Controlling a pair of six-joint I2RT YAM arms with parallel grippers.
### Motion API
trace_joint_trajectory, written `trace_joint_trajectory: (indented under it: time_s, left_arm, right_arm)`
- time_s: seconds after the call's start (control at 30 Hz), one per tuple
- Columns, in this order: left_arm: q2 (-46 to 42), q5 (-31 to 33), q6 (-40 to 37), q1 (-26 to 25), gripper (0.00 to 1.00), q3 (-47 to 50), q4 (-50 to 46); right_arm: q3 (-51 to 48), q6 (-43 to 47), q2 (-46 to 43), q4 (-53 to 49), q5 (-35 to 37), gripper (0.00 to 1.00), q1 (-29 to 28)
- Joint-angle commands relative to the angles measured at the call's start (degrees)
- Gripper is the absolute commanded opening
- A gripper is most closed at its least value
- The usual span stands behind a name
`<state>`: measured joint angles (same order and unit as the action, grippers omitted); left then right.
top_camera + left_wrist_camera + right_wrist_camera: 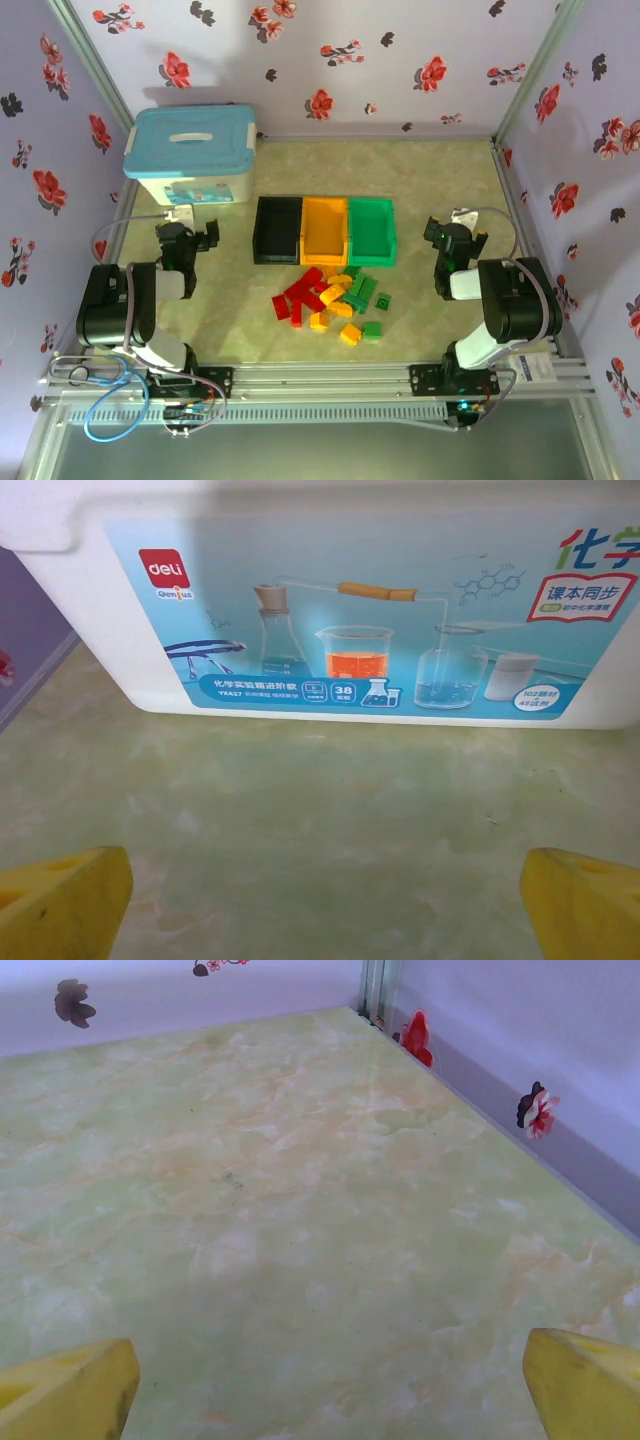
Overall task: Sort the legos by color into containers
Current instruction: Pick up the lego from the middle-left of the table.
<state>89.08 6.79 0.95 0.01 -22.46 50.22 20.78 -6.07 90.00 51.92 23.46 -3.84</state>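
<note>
Open, empty, my left hand [192, 235] and right hand [455, 232] flank small red, yellow, green studded plastic legos [330, 300]: probably light, rigid, slick; I'd pinch flat sides.

The box [300, 502] label [400, 555] carries a red "deli" logo [163, 569] at ten o'clock, with "Genius" under it. At two o'clock stand "化学" and a red-framed "课本同步". At six o'clock a banner [250, 685] reads "化学实验箱进阶款" beside "38".

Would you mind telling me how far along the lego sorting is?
Nothing looks sorted yet: the black bin, orange bin and green bin look empty, and the legos lie mixed before them. The left gripper and right gripper are open and empty. All sorting remains.
</note>
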Motion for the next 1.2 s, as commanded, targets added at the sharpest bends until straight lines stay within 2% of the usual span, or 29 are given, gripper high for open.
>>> trace_joint_trajectory:
  time_s: [0.0, 0.93, 1.13, 1.17]
  left_arm:
    - [-0.6, -0.8, 0.0, 0.2, 1.0, -0.4, -0.1]
    - [-0.7, -0.8, 0.2, 0.2, 1.0, -0.3, 0.0]
    - [-0.7, 0.0, 0.3, 0.3, 1.0, -0.2, 0.3]
    - [-1.1, 2.1, 0.3, -0.3, 1.0, -0.1, 0.5]
  right_arm:
    - [0.3, -0.7, -0.7, 0.7, -0.4, 0.99, 0.4]
    - [0.3, -0.7, -0.8, 0.7, -0.4, 0.99, 0.4]
    - [0.5, -0.8, -0.7, 0.4, -0.5, 0.99, 0.4]
    - [0.4, -0.7, -0.7, 0.6, -0.5, 0.99, 0.4]
